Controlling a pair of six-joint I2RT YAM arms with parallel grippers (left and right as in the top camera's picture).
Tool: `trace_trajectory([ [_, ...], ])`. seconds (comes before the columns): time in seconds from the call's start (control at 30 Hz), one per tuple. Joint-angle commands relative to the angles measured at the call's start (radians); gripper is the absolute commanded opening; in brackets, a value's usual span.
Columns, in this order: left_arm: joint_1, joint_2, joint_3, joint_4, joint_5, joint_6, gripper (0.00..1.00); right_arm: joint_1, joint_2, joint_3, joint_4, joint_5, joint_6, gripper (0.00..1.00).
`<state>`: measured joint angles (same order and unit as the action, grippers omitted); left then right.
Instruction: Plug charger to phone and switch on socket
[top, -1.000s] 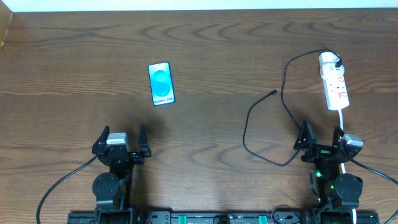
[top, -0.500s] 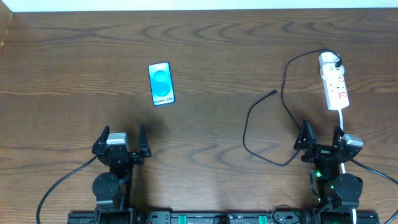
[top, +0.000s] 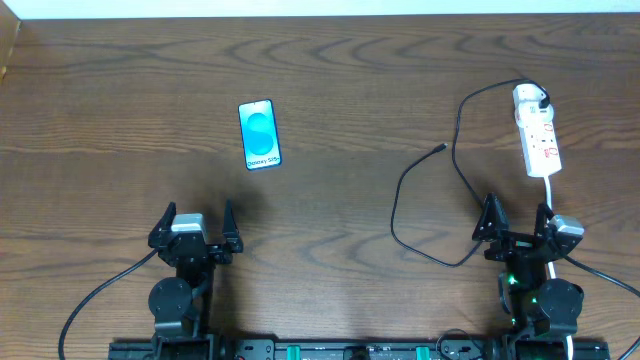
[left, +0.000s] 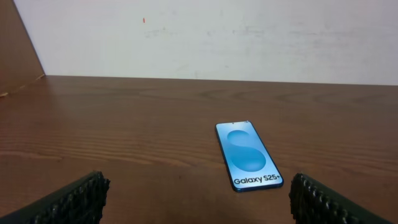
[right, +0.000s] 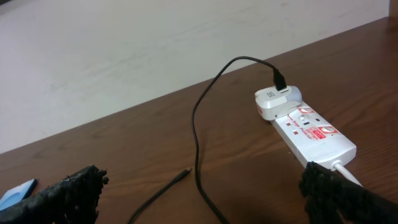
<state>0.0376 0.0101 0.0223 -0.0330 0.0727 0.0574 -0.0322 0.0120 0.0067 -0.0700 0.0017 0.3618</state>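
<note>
Left gripper (top: 198, 211), right gripper (top: 516, 208) were wide open, empty | step: right should pinch thin black charger cable (right: 194, 130) just behind its tip, level, for blue-screened rectangular phone (top: 260, 135).

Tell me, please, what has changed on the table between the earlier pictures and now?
Nothing visibly changed. The blue-screened rectangular smartphone, thin black charger cable, narrow white power strip, left gripper and right gripper, both open and empty, are where they were.
</note>
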Motion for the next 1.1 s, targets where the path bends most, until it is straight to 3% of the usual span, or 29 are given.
trace_trajectory([
  [0.0, 0.003, -0.003, -0.018, -0.030, 0.021, 0.017, 0.94, 0.007, -0.007, -0.002, -0.002, 0.015, -0.004, 0.99],
  [0.53, 0.003, -0.003, -0.018, -0.006, 0.021, 0.017, 0.93, 0.007, -0.007, -0.002, -0.002, 0.015, -0.004, 0.99],
  [1.07, 0.003, -0.003, -0.018, 0.460, 0.021, 0.016, 0.93, 0.007, -0.007, -0.002, -0.002, 0.015, -0.003, 0.99],
])
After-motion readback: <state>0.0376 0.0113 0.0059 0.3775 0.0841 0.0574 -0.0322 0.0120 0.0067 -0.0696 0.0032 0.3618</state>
